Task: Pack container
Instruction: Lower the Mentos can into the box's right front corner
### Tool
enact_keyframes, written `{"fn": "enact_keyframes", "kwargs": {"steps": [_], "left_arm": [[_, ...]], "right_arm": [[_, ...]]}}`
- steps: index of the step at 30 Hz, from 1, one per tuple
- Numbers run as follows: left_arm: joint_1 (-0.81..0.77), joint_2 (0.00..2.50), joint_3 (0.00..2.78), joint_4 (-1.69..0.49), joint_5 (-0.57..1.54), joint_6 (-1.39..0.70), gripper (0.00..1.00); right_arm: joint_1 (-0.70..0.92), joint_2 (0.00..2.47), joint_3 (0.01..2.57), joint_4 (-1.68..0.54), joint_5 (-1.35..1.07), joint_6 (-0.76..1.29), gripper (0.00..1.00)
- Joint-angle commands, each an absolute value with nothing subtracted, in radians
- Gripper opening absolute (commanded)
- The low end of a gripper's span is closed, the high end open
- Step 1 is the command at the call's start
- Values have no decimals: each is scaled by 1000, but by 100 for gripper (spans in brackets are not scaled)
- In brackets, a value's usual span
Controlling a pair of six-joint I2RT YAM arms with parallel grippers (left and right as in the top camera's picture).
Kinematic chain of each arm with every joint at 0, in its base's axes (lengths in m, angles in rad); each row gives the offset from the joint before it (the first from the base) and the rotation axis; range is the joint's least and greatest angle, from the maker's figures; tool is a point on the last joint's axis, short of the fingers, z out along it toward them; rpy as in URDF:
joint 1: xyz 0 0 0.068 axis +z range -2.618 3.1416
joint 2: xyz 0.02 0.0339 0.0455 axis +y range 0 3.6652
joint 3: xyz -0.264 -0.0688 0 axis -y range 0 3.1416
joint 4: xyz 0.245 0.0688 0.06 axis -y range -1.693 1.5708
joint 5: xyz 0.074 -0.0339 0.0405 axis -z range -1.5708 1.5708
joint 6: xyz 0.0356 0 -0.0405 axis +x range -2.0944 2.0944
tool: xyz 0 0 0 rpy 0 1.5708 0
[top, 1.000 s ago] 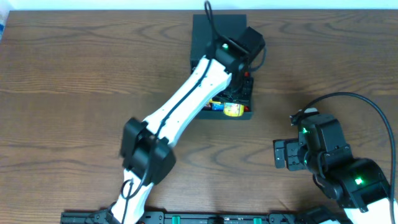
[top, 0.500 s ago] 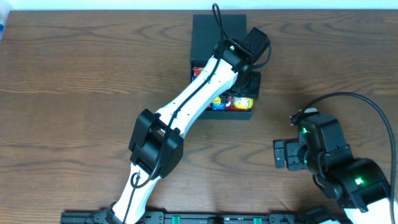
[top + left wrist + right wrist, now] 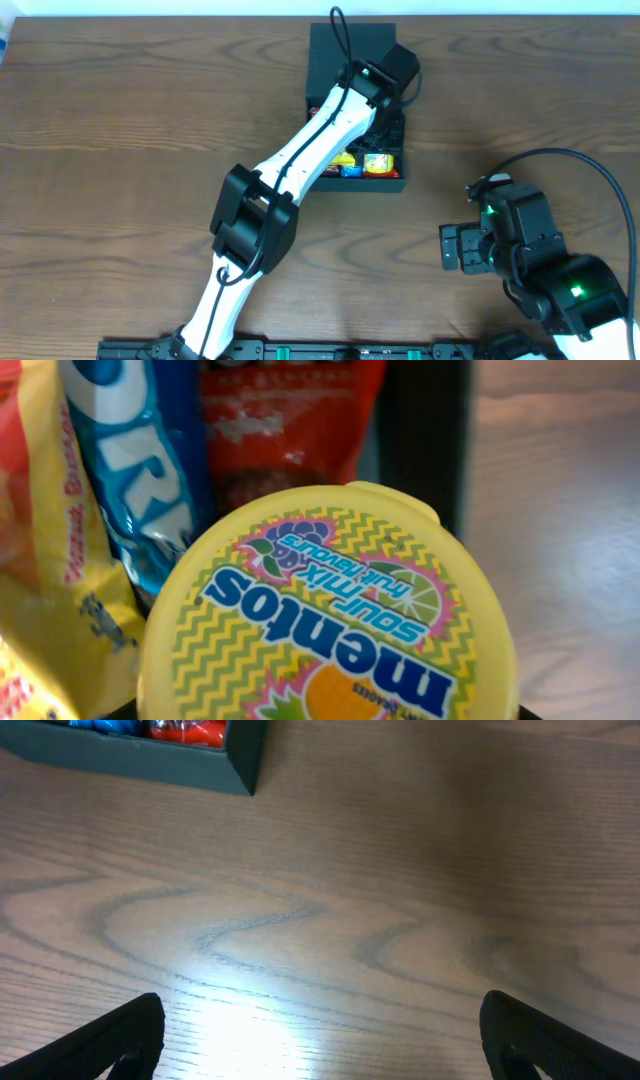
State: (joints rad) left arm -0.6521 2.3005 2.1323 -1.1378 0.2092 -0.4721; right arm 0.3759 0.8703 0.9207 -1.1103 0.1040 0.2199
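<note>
- gripping a yellow mentos tub (image 3: 330,610), the left gripper (image 3: 384,140) reaches down into the container (image 3: 365,186) at the table's (image 3: 120,150) far side.
- blue packet (image 3: 150,470) and red packet (image 3: 285,430) lie inside beside the tub.
- right gripper (image 3: 320,1040) hangs wide open over the table, well apart.

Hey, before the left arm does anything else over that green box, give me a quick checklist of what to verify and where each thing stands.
1. Lid folded back, off the opening: ok.
2. Mentos tub within the container walls: ok.
3. Left gripper hold on the tub: cannot tell, its fingers do not show.
4. Right gripper open and empty: ok.
5. Right gripper apart from the container: ok.
6. Room inside for more: cannot tell, the left arm covers most of it.
</note>
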Motion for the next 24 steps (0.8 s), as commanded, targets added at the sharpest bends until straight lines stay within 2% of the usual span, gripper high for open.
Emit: {"fn": "enact_keyframes", "kwargs": {"steps": [1,6,12,14,18,24], "left_arm": [[-651,2310,2159,-1137,203,-476,6],[-652,2334,2159,-1142,204,-476,7],[-662,2337,2159,-1139,204,-476,14],[-662,2337,2159,-1139,204,-476,21],[-662,2337,2159,-1139,204,-476,22],[-662,2337,2159,-1132,227,-476,31]], "right_arm": [[370,869,923,-1112,104,231,99],[370,869,923,-1112,104,231,99],[370,869,923,-1112,104,231,99],[370,869,923,-1112,104,231,99],[370,869,923,-1112,104,231,99],[370,869,923,-1112,104,231,99]]}}
